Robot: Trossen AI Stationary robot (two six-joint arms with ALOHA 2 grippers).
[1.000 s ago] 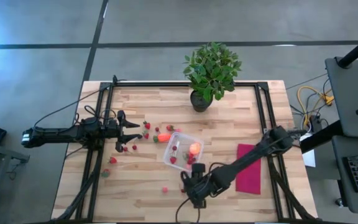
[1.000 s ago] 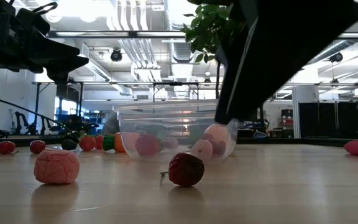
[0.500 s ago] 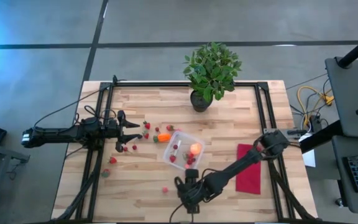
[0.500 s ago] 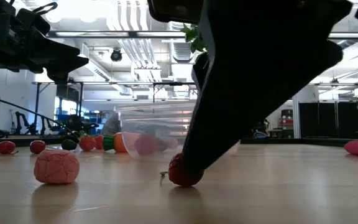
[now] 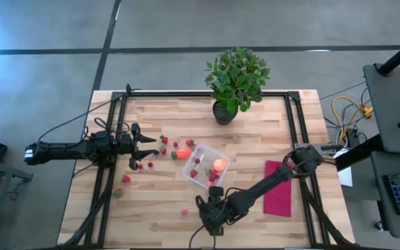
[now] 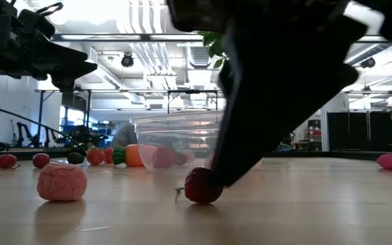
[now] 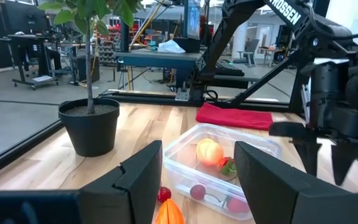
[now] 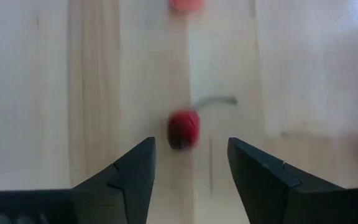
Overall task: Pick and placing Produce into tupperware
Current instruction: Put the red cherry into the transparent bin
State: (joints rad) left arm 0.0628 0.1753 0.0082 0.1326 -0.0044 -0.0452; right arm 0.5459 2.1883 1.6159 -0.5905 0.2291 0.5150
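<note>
The clear tupperware [image 5: 198, 161] stands mid-table and holds the round orange-pink fruit [image 5: 218, 165] and a few small red pieces. The orange-red piece with a green top [image 5: 182, 153] lies just left of it. More small red pieces [image 5: 164, 140] are scattered on the wood. My right gripper [image 8: 188, 155] is open near the table's front edge, pointing steeply down. A small red piece with a stem [image 8: 184, 129] lies on the wood just ahead of its tips, within the gap. My left gripper [image 7: 197, 186] waits open and level at the left, facing the tupperware [image 7: 216, 171].
A potted plant [image 5: 236, 80] stands at the far edge. A magenta cloth [image 5: 278, 187] lies flat to the right of the tupperware. A pink lumpy piece [image 6: 61, 182] lies on the wood to the left of the red piece [image 6: 203, 185]. Black rails [image 5: 110, 139] run along both table sides.
My right gripper has sunk toward the table and gone a little toward the near edge. It has come in over the small red piece with the stem, which has stayed where it was.
</note>
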